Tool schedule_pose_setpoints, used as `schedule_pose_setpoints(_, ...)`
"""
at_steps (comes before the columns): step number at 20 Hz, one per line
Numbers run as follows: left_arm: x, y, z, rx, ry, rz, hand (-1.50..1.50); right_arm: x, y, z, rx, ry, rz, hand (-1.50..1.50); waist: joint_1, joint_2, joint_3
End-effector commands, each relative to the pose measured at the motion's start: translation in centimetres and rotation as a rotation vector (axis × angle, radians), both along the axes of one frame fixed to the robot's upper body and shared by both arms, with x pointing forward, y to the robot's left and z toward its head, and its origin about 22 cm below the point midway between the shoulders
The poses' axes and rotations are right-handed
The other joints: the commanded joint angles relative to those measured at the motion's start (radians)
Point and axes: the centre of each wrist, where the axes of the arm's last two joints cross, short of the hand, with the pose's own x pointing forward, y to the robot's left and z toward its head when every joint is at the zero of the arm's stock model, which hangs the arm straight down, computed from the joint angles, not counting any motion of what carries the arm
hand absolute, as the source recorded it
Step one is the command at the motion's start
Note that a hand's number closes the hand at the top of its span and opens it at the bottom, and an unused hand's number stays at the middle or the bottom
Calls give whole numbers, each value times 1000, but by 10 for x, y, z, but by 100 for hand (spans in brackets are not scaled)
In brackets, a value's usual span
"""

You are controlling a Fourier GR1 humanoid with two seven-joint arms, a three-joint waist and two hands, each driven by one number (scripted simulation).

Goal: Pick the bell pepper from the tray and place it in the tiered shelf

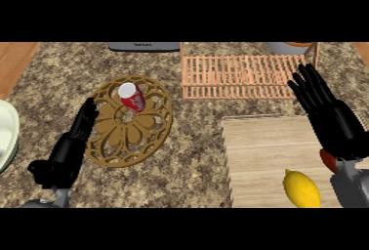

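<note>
Head view: left hand (72, 141) and right hand (335, 117) are open, fingers straight. The tray (263, 146) holds a lemon (301, 188) and the red pepper (326, 160), half hidden under the right hand.

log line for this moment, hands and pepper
left hand: open, at round brown trivet left edge | right hand: open, above light wooden tray | red object: on tray, mostly hidden behind right hand

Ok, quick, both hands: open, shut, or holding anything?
Left hand: open, fingers straight, holding nothing.
Right hand: open, fingers straight, holding nothing.
</note>
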Motion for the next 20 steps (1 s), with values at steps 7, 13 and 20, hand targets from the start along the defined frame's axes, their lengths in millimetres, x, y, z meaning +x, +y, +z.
schedule_pose_setpoints(7, 16, 15, 20, -70, -15, 141, 0, 26, -82, 44, -411, -38, -97, 150, -19, -8, -28)
schedule_pose_setpoints(13, 17, 3, 26, -89, 6, 159, 0, 29, -152, 37, 31, -23, 273, -150, -22, -13, -25)
schedule_pose_setpoints(20, 24, 12, 32, -75, -3, 180, 0, 20, -153, 109, -458, -9, 563, -150, -41, -19, -27)
